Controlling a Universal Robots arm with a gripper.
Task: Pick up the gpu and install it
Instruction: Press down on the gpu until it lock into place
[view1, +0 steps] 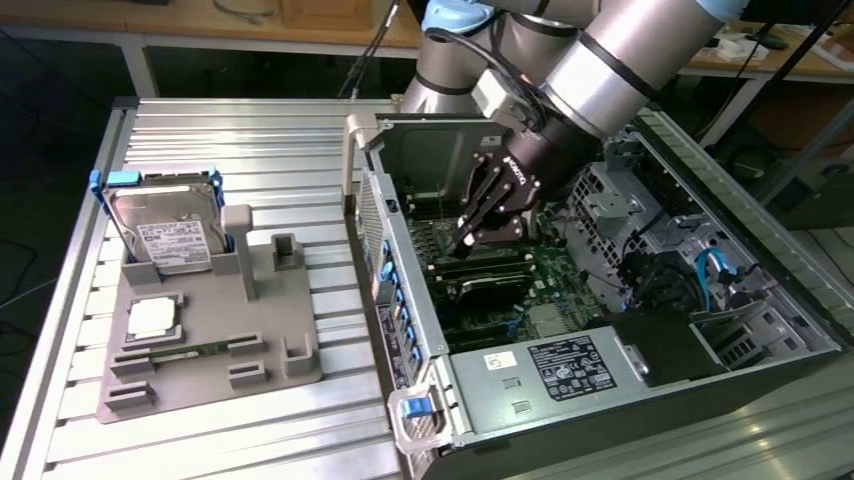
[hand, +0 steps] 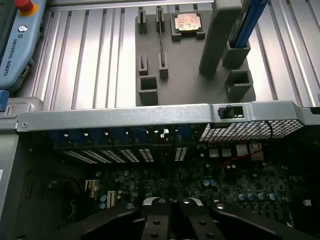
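The black two-finger gripper (view1: 478, 235), jaws clenched empty, is hanging inside the open grey computer case (view1: 747, 290), the gpu undiscernible, a blue "UNIVERSAL ROBOTS" pendant (hand: 15, 47) lying at ten o'clock.

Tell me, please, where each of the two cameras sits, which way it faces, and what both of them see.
Exterior view: sits off the arm, above, looking down at the open computer case and grey fixture tray; the arm and its gripper reach into the case.
Wrist view: rides on the wrist inside the case, looking across the motherboard and over the case wall toward the tray; the gripper shows, fingers together.
Shared: case, tray, the blue-framed hard drive, the gripper.
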